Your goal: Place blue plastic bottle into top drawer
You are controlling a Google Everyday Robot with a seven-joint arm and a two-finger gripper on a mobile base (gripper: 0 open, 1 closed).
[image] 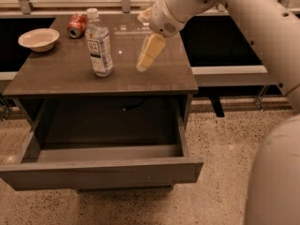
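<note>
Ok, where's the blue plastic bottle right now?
In camera view, the blue plastic bottle stands left of centre on the table, in front of the red can; the tool hangs to its right.

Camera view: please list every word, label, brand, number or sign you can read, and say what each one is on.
Nothing can be quoted.
blue plastic bottle: white label with dark print, too blurred to read.
red can: any print is too blurred to read.
bowl, table, top drawer: no text visible.
hand, over the table to the right of the bottle: no markings visible.
</note>
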